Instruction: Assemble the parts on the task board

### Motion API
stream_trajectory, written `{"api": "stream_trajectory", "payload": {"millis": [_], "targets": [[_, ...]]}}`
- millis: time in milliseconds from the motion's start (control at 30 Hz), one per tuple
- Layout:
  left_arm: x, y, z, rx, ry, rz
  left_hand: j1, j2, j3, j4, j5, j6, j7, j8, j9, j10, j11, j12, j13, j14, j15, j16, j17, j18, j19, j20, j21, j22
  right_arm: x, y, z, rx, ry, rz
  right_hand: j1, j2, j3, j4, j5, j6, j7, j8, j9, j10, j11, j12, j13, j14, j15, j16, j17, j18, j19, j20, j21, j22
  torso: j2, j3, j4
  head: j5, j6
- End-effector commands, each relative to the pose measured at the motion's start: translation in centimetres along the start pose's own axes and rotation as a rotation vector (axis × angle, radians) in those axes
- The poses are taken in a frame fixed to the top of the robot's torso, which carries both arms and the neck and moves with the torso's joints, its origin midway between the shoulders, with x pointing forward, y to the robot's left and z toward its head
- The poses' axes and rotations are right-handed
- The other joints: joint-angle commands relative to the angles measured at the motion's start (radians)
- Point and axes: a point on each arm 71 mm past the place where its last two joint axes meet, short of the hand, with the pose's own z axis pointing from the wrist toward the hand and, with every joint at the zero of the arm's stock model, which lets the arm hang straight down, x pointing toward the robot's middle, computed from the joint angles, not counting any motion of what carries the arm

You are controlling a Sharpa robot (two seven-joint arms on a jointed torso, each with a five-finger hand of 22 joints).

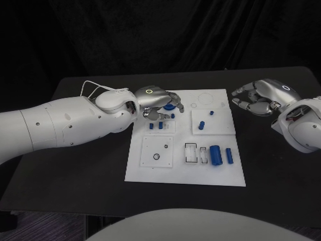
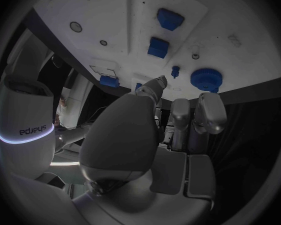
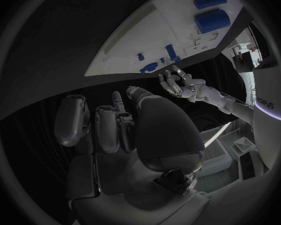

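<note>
The left hand (image 1: 159,103) hovers over the task board's (image 1: 153,173) far left corner, fingers spread, gripping nothing. The right hand (image 1: 262,98) hangs beside the board's far right edge, fingers curled inward and empty. Blue parts (image 1: 215,155) lie near the board's near right corner.

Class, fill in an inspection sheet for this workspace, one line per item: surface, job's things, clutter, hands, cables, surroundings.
Surface: black table.
Job's things: white task board; blue parts lying on it.
Clutter: nothing seen.
Hands: left hand over the board's far left corner, nothing seen held; right hand off the board's right edge, fingers curled, holding nothing.
Cables: thin white cable looped at the left wrist.
Surroundings: dark curtain behind the table.
</note>
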Motion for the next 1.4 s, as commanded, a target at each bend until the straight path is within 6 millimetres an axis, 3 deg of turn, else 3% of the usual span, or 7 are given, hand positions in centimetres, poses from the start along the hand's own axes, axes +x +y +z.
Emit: {"api": "stream_trajectory", "payload": {"millis": [33,400,600,800,933,1233,1400], "targets": [[0.3,-0.3,0.1,0.073,0.048,0.085,-0.012,0.004,-0.008,-0.001,0.008,0.011,0.002,0.001,-0.021,0.013,0.002,0.009,-0.015,0.007,0.001,0.006,-0.001,-0.006,0.008,0.001,0.005,0.146,0.0,0.1,0.0,-0.006,-0.011,0.001,-0.006,-0.001,0.002,0.002,0.004,0.007,-0.001,0.004,0.000,0.072,0.004,-0.006,0.234,0.063,0.008,0.005,0.082,0.004,0.004,0.005,0.003,0.161,0.004,-0.0012,-0.0001,-0.004,0.000],[0.3,0.3,0.5,0.037,0.054,0.103,-0.041,0.017,-0.014,0.005,0.023,0.038,0.016,0.003,-0.078,0.064,0.018,0.054,-0.041,0.028,0.014,0.028,0.013,-0.012,0.034,0.008,0.028,0.154,0.3,-0.1,0.1,0.019,0.017,0.024,-0.008,-0.001,0.003,0.004,0.004,0.013,-0.001,0.007,0.000,0.071,0.004,-0.007,0.233,0.063,0.008,0.004,0.081,0.004,0.005,0.005,0.004,0.161,0.012,-0.0061,-0.0031,-0.009,0.000],[0.4,0.4,1.0,0.021,0.073,0.102,-0.053,0.020,-0.011,0.005,0.020,0.073,0.033,0.009,-0.097,0.084,0.023,0.066,-0.056,0.031,0.019,0.033,0.010,-0.012,0.040,0.013,0.031,0.156,0.3,-0.1,0.1,0.022,0.021,0.027,-0.008,-0.001,0.003,0.004,0.004,0.013,-0.001,0.007,0.000,0.071,0.004,-0.007,0.233,0.063,0.008,0.004,0.081,0.004,0.005,0.005,0.004,0.161,0.012,-0.0054,-0.0034,-0.006,0.000],[0.5,0.9,1.4,-0.014,0.074,0.109,-0.065,0.015,-0.003,0.005,0.012,0.106,0.054,0.006,-0.123,0.161,0.022,0.105,-0.059,0.035,0.018,0.038,0.006,-0.013,0.047,0.015,0.034,0.158,0.3,0.0,0.2,0.021,0.021,0.027,-0.008,-0.001,0.003,0.004,0.004,0.014,-0.001,0.007,0.000,0.070,0.004,-0.008,0.233,0.063,0.008,0.003,0.080,0.005,0.004,0.005,0.002,0.161,0.012,-0.0065,-0.0049,-0.004,0.000],[0.5,1.3,1.6,-0.036,0.077,0.114,-0.076,0.013,-0.002,0.010,0.000,0.112,0.060,0.005,-0.131,0.185,0.024,0.119,-0.054,0.036,0.019,0.040,0.003,-0.015,0.054,0.015,0.041,0.160,0.3,0.0,0.2,0.020,0.022,0.028,-0.008,-0.001,0.003,0.004,0.004,0.015,-0.001,0.007,0.000,0.070,0.004,-0.008,0.232,0.062,0.008,0.003,0.080,0.005,0.004,0.005,0.000,0.160,0.010,-0.0056,-0.0031,-0.009,0.000],[0.5,1.3,2.1,-0.033,0.064,0.121,-0.077,0.016,0.025,0.010,0.002,0.157,0.078,0.016,-0.133,0.267,0.004,0.141,-0.052,0.046,0.006,0.045,0.001,-0.017,0.065,0.010,0.053,0.164,0.4,0.0,0.3,0.020,0.024,0.028,-0.008,-0.001,0.003,0.004,0.004,0.016,-0.002,0.007,0.000,0.070,0.004,-0.008,0.232,0.062,0.009,0.003,0.079,0.005,0.004,0.005,0.000,0.160,0.011,-0.0054,-0.0008,-0.014,0.000],[0.5,1.3,2.3,-0.031,0.063,0.122,-0.080,0.015,0.037,0.012,0.002,0.176,0.086,0.019,-0.132,0.300,-0.011,0.136,-0.058,0.044,-0.007,0.044,-0.004,-0.018,0.068,0.004,0.055,0.165,0.4,0.1,0.3,0.018,0.024,0.028,-0.008,-0.001,0.003,0.004,0.004,0.016,-0.002,0.007,0.000,0.070,0.004,-0.008,0.232,0.062,0.009,0.003,0.079,0.005,0.004,0.005,0.000,0.160,0.012,-0.0055,-0.0037,-0.013,0.000]]}}
